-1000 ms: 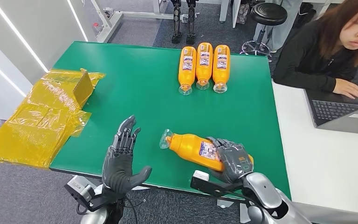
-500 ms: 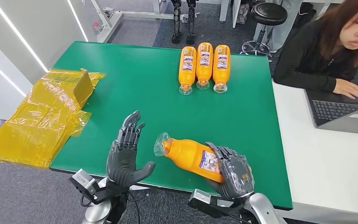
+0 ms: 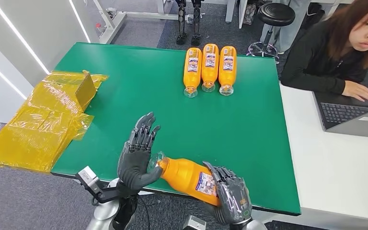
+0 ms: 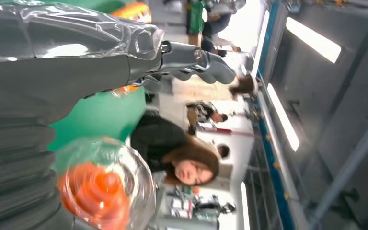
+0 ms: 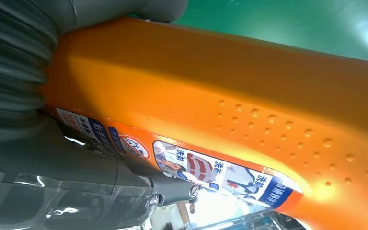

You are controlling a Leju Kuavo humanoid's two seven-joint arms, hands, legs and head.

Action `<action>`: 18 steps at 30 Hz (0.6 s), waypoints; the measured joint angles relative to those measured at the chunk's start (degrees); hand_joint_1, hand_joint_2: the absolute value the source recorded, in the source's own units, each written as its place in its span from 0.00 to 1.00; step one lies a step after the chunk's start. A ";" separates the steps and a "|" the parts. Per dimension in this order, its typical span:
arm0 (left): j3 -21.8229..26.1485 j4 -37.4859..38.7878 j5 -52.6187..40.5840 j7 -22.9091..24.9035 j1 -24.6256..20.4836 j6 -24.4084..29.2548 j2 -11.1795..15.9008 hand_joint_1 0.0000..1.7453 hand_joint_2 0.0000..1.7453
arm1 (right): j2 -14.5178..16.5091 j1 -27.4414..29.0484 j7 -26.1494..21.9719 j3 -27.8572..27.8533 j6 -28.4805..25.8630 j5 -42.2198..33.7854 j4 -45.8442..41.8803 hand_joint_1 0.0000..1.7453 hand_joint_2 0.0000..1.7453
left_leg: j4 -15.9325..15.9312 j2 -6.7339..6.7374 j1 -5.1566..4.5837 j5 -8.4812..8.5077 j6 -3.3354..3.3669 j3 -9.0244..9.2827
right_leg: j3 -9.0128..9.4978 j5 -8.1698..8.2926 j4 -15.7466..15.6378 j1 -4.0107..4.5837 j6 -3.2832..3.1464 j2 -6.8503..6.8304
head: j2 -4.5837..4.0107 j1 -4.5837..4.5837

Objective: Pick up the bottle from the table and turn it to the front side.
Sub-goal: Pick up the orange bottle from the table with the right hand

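Bottle (image 3: 188, 176) at near surface (image 3: 249, 129) edge, gripped by right hand (image 3: 231, 196); left hand (image 3: 136, 155) fingers spread at cap.

Glossy orange plastic bottle (image 3: 187, 176) — dimpled; matt green table (image 3: 139, 86).

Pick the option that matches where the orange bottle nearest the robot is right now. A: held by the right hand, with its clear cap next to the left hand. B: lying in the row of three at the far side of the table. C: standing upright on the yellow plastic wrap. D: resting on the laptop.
A: the right hand grips the orange bottle around its labelled end, and its clear cap sits against the left hand.
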 joint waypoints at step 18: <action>-2.64 -0.88 3.63 2.84 2.19 -6.90 -0.03 0.75 1.00 | 5.43 1.85 -0.12 0.11 1.39 4.99 -2.85 1.00 1.00 | 0.00 0.01 0.00 0.00 0.00 -0.01 | 0.01 0.00 0.00 0.00 0.00 0.01 | 0.00 0.01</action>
